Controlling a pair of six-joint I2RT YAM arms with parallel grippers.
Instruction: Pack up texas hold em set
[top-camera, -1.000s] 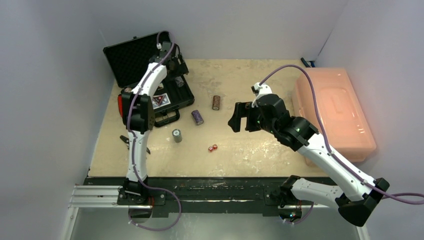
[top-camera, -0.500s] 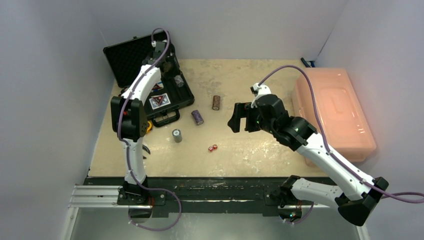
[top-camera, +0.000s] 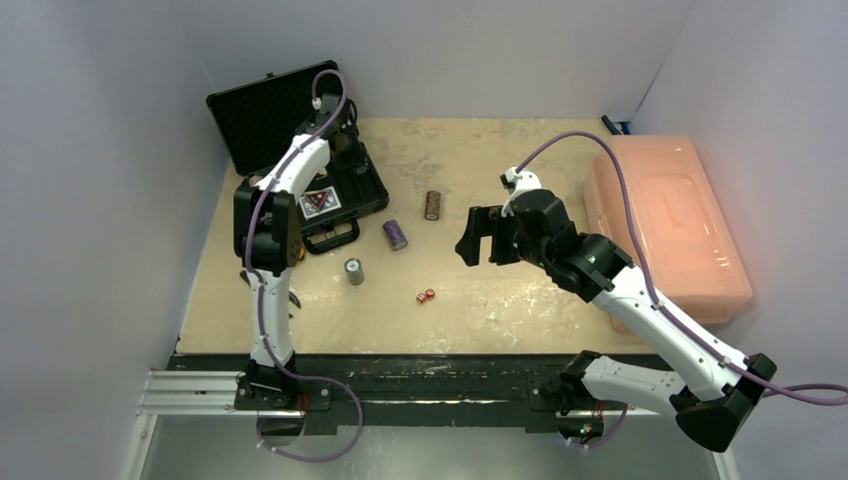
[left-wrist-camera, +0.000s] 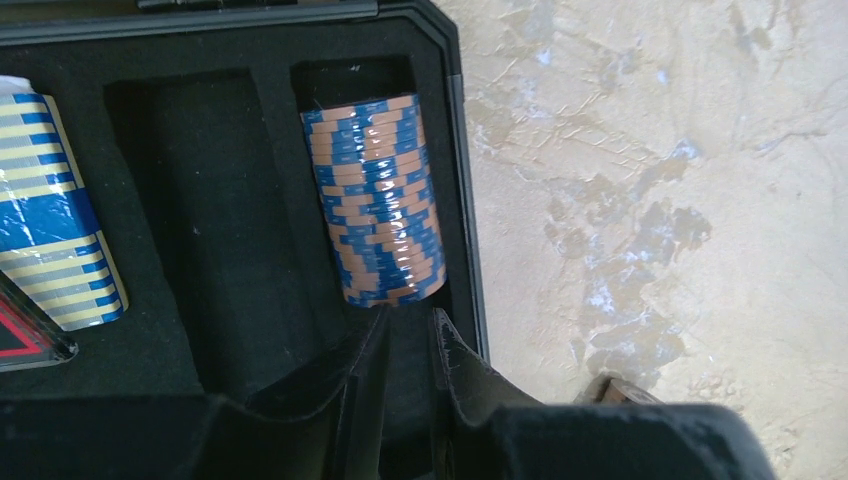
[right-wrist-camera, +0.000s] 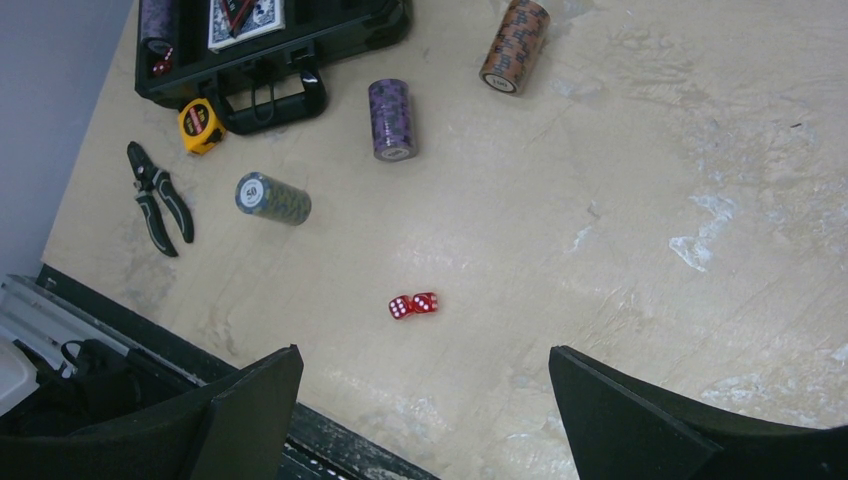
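The black case (top-camera: 372, 203) lies open at the back left, lid (top-camera: 255, 115) up. My left gripper (left-wrist-camera: 410, 320) hovers over its foam base, jaws nearly together with nothing between them, fingertips just short of an orange-and-blue chip stack (left-wrist-camera: 375, 200) lying in the rightmost slot. A blue-and-yellow stack (left-wrist-camera: 50, 220) lies further left. A card deck (right-wrist-camera: 245, 20) sits in the case. Loose on the table are a purple stack (right-wrist-camera: 392, 118), a brown stack (right-wrist-camera: 514, 45), a grey-green stack (right-wrist-camera: 272, 198) and two red dice (right-wrist-camera: 412, 304). My right gripper (right-wrist-camera: 425, 400) hangs open above the dice.
A translucent pink bin (top-camera: 665, 225) fills the right side. Black-handled pliers (right-wrist-camera: 160, 197) and a yellow tape measure (right-wrist-camera: 201, 124) lie near the case handle (right-wrist-camera: 270, 95). The table's front edge runs just below the dice.
My left jaws have narrowed from wide open to nearly together, and the left arm has shifted a little over the case. The right arm has not moved.
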